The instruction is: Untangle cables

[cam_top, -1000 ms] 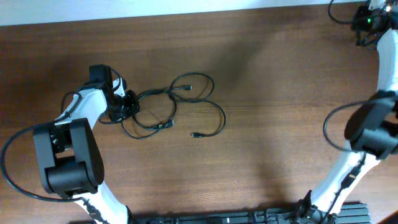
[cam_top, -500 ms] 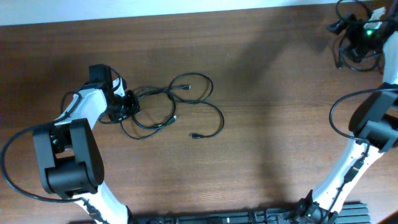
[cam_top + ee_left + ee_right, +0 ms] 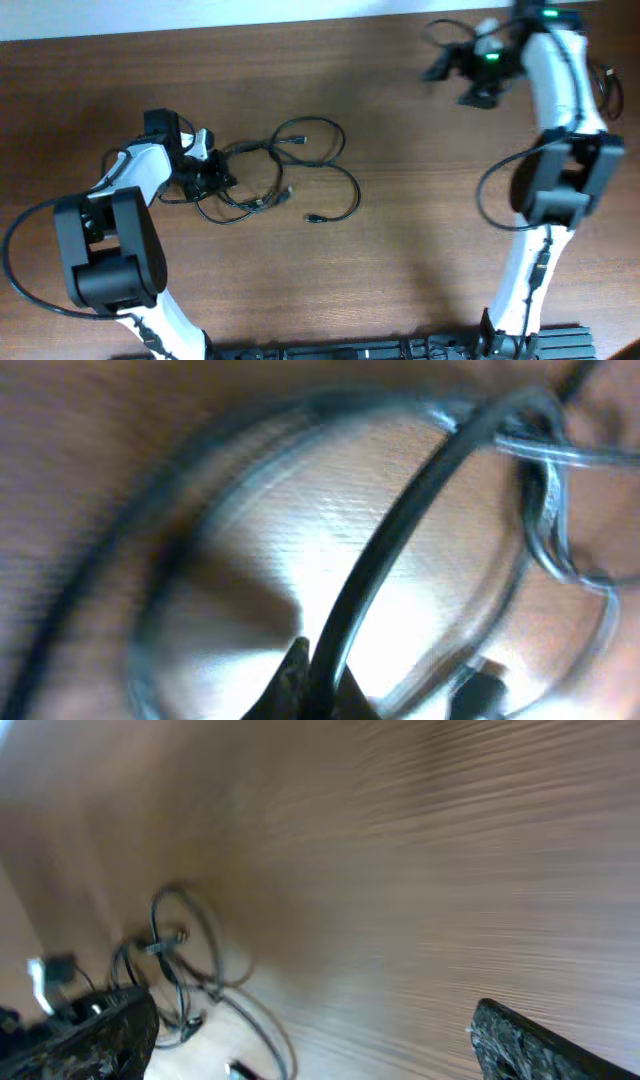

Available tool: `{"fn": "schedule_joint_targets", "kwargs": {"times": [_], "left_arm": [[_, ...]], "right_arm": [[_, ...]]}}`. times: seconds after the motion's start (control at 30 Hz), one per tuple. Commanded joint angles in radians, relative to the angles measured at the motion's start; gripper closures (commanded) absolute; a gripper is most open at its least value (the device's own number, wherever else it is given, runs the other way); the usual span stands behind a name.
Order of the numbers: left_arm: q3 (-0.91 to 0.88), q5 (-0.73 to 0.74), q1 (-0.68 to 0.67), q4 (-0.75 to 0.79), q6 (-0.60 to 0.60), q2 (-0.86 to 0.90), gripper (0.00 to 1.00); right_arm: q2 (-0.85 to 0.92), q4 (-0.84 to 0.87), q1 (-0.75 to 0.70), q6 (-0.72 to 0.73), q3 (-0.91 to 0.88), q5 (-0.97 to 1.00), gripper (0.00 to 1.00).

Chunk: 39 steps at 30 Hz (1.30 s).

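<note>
The job is already under way, I think. Most of the cables (image 3: 262, 202) lie on the left half of the bench (image 3: 420, 250), and they are mixed up in one bunch of loops that cross over each other. One round loop sits at the top of the bunch, and a longer cord swings out to the right and ends in a small plug (image 3: 316, 216) lying by itself. The left hand (image 3: 208, 172) is down at the left end of the bunch. Its own camera is very blurry, but a dark cord (image 3: 400, 550) runs right down between two dark tips, so it looks like the hand is pinching one cord. The right hand (image 3: 455, 68) is up near the far side of the bench, well apart from the cables, and its two fingers (image 3: 530, 1040) are spread wide with nothing between them. Only one cord lies free yet, coiled at the far right, so most of the pulling apart is left to do. The bench is smooth brown wood with fine lines in it. A pale strip (image 3: 200, 15) shows past its far edge, and little else of the room can be seen.
</note>
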<state>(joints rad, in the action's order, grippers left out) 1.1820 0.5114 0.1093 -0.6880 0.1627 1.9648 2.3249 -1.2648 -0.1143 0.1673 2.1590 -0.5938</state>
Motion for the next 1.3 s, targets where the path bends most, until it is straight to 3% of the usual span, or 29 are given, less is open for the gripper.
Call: {"fn": "schedule_joint_targets", "kwargs": {"times": [0.0,0.1,0.17,0.2,0.27,0.37,0.4,0.47,0.5,0.57,0.6,0.67,0.8,0.97,1.03,1.07,1.17,1.27], "left_arm": [[0.067,0.103,-0.022,-0.046,-0.075,-0.094,0.93],[0.1,0.038,-0.074,-0.051,-0.089,-0.255,0.6],[0.109,-0.052,-0.077,-0.056,-0.089,-0.347,0.1],[0.111,-0.124,-0.074,-0.055,-0.089,-0.403,0.01],[0.111,-0.467,-0.073,-0.062,-0.05,-0.548,0.01],[0.111,-0.664,-0.071,-0.062,0.111,-0.593,0.01],[0.111,-0.668,-0.069,-0.062,0.159,-0.592,0.01],[0.111,-0.666,-0.053,-0.063,0.234,-0.591,0.01],[0.111,-0.663,-0.037,-0.064,0.257,-0.591,0.01],[0.111,-0.654,-0.034,-0.072,0.256,-0.591,0.01],[0.111,-0.65,-0.035,-0.086,0.256,-0.591,0.01],[0.111,-0.619,-0.034,-0.121,0.236,-0.589,0.01],[0.082,-0.616,-0.034,-0.158,0.233,-0.565,0.01],[0.046,-0.613,-0.034,-0.171,0.233,-0.475,0.01],[0.046,-0.613,-0.034,-0.188,0.233,-0.44,0.01],[0.046,-0.612,-0.034,-0.213,0.233,-0.423,0.01],[0.045,-0.577,-0.034,-0.293,0.233,-0.367,0.0],[0.045,-0.56,-0.035,-0.312,0.234,-0.306,0.11]], "right_arm": [[-0.049,-0.019,0.128,-0.029,0.011,0.039,0.01],[-0.049,-0.032,0.211,-0.029,0.011,0.075,0.01],[-0.049,-0.051,0.246,-0.028,0.011,0.075,0.02],[-0.049,-0.064,0.277,-0.029,0.011,0.076,0.02],[-0.048,-0.038,0.375,-0.056,0.01,0.076,0.01],[-0.045,0.039,0.493,-0.06,0.002,0.096,0.01],[-0.045,0.079,0.541,-0.066,-0.012,0.172,0.02],[-0.044,0.099,0.622,-0.233,-0.032,0.377,0.01],[-0.044,0.097,0.654,-0.193,-0.04,0.52,0.05],[-0.044,0.079,0.655,0.038,-0.04,0.631,0.04],[-0.044,0.074,0.642,0.119,-0.042,0.635,0.05],[-0.044,0.077,0.602,0.301,-0.076,0.613,0.16],[-0.04,0.152,0.579,0.326,-0.207,0.568,0.18],[-0.039,0.327,0.582,0.392,-0.351,0.511,0.49],[-0.039,0.346,0.584,0.418,-0.378,0.506,0.91],[-0.039,0.346,0.583,0.418,-0.381,0.514,0.96],[-0.039,0.346,0.57,0.418,-0.38,0.518,0.96],[-0.039,0.346,0.571,0.418,-0.38,0.517,0.96]]}}
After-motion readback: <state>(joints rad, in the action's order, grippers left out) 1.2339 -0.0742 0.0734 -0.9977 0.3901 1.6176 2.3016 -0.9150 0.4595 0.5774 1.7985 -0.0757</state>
